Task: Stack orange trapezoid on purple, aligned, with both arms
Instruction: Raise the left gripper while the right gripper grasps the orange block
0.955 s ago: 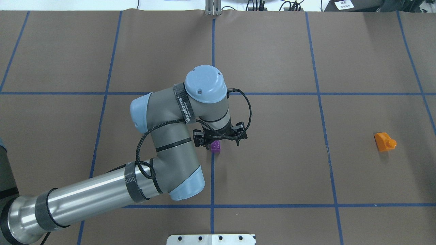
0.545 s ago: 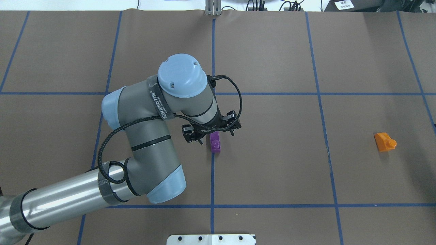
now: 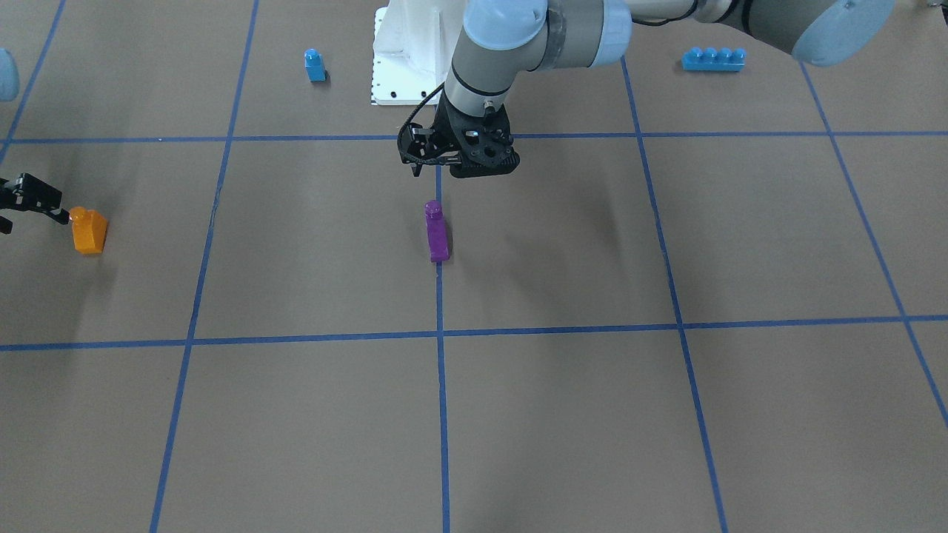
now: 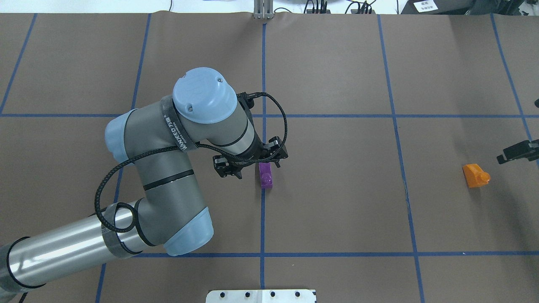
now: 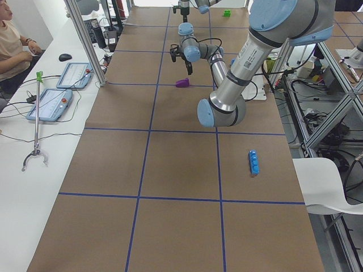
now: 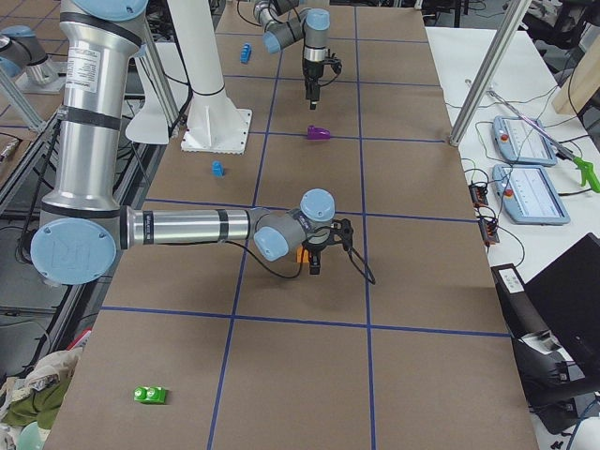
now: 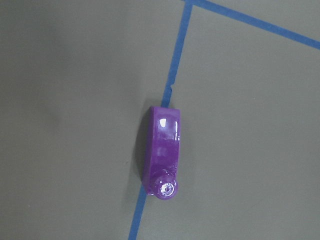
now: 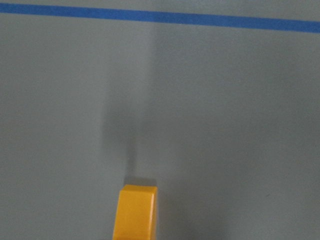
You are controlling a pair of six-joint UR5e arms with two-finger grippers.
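The purple block (image 4: pixel 265 175) lies on its side on the centre blue tape line, free of any grip; it also shows in the front view (image 3: pixel 437 231) and the left wrist view (image 7: pixel 162 150). My left gripper (image 4: pixel 251 162) hovers just beside and above it, open and empty. The orange trapezoid (image 4: pixel 476 175) lies on its side at the far right of the table, stud pointing right; its end shows in the right wrist view (image 8: pixel 135 212). My right gripper (image 6: pixel 323 246) hangs just past it, mostly cut off by the overhead view's edge, its fingers (image 4: pixel 516 152) spread and empty.
A small blue single-stud block (image 3: pixel 315 65) and a long blue four-stud brick (image 3: pixel 712 59) lie near the white robot base plate (image 3: pixel 411 59). A green block (image 6: pixel 150 395) lies at the right end. An operator sits beside the table in the left view.
My left arm swung left and drew off the purple block, which now shows in full. My right gripper has come into the overhead view at the right edge, beside the orange trapezoid.
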